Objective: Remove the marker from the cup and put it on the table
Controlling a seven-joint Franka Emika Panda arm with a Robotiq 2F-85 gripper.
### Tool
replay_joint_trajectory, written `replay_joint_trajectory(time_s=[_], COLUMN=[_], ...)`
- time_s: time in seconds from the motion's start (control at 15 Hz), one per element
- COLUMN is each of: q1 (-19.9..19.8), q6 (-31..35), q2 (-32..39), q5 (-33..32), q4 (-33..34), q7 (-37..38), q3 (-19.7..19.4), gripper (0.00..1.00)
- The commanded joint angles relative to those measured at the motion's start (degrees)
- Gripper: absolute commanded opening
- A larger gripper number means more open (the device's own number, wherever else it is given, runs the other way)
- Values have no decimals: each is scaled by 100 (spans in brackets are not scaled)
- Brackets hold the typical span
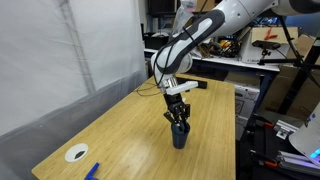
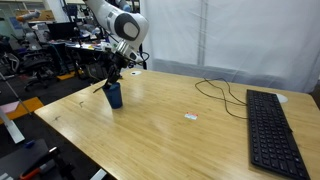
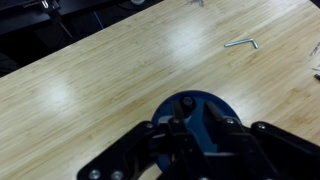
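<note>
The dark blue cup [image 1: 180, 137] stands on the light wood table [image 1: 120, 125], also seen in an exterior view [image 2: 114, 97] and from above in the wrist view [image 3: 215, 103]. A dark marker [image 3: 187, 101] stands inside it, its round top showing near the far rim. My gripper [image 1: 178, 113] hangs tilted over the cup [image 2: 116, 78]. In the wrist view its black fingers [image 3: 197, 112] reach down to the cup's mouth. They are apart, with the cup's blue inside showing between them and the marker's top just beyond the tips.
A flat white disc [image 1: 77, 153] and a small blue object [image 1: 92, 170] lie near one table end. A black keyboard [image 2: 272, 130] and a cable [image 2: 222, 92] lie toward the other end. A small metal key [image 3: 240, 43] lies beyond the cup. Cluttered workbenches stand behind.
</note>
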Motion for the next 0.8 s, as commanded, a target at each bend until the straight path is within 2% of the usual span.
replay_joint_trajectory(time_s=[0.0,0.4,0.47,0.53,0.67,0.73], q1=[-4,30,25,16,5,-1], q6=[-219,-242,-246,-251,-217,-203], q2=[101,179,179,176,145,130], q5=[56,68,71,76,94,100], q4=[122,118,118,121,110,110], q7=[-39,-23,-30,-47,-59,-58], q3=[37,40,39,41,38,35], gripper=[27,32,28,8,0,4])
